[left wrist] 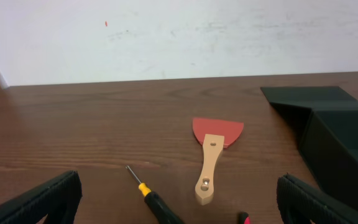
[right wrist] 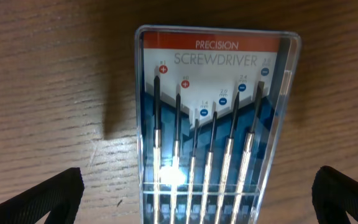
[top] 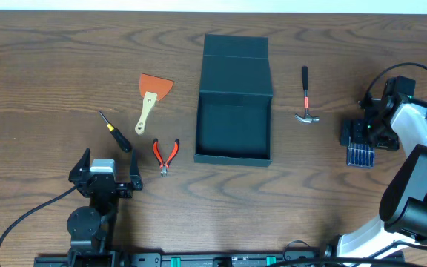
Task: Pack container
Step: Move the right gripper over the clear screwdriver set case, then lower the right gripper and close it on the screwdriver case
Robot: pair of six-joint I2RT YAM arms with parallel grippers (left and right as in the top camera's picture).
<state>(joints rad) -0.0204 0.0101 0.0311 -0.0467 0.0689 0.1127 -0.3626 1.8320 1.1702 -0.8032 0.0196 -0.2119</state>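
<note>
Right under my right wrist camera lies the clear case of precision screwdrivers [right wrist: 216,124]. I see the right gripper [right wrist: 188,202] spread wide, one finger on each side of the case, gripping nothing. My left gripper [top: 110,162] is also wide and has nothing in it, at the near edge of the table [top: 35,67]. The container [top: 233,111] stands in the middle, its flap lid folded back to the far side. On its left are the scraper [top: 152,96], the screwdriver [top: 116,132] and the red pliers [top: 164,156]; on its right is the hammer [top: 306,96].
</note>
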